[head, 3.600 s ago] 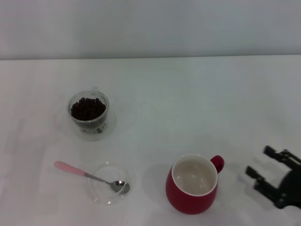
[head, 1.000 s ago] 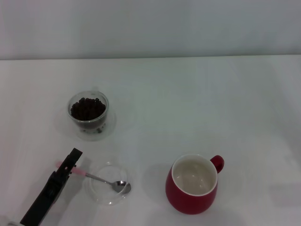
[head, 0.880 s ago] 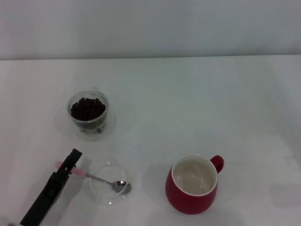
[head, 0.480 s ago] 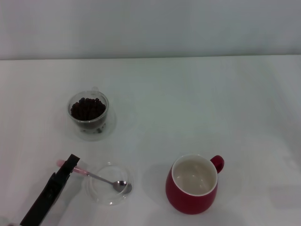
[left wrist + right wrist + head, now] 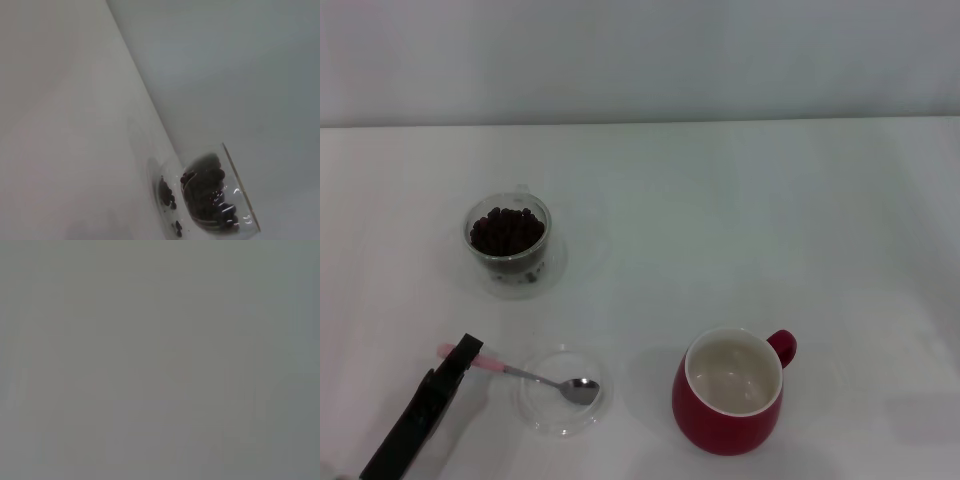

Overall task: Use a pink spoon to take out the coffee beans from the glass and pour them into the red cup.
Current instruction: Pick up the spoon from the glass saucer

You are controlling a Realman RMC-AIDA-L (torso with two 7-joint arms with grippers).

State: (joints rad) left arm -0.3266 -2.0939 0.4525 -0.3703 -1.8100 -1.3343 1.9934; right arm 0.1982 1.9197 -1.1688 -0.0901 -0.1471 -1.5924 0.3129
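Note:
The pink spoon [image 5: 510, 370] lies with its metal bowl over the flat clear dish [image 5: 548, 418] and its pink handle pointing left. My left gripper [image 5: 466, 351] comes in from the bottom left corner of the head view, and its black tip crosses the middle of the handle. The glass [image 5: 508, 242] with the coffee beans [image 5: 506, 230] stands farther back on the left; the left wrist view also shows the glass [image 5: 235, 180] and the coffee beans [image 5: 207, 192]. At the front, right of the dish, the red cup [image 5: 727, 395] stands upright with nothing inside. My right gripper is out of view.
Everything rests on a white table [image 5: 740, 220] that meets a pale wall at the back. The right wrist view shows only plain grey.
My left gripper has come in and down to just over the spoon handle. The spoon's bowl has shifted slightly right and back. The right arm left the view earlier.

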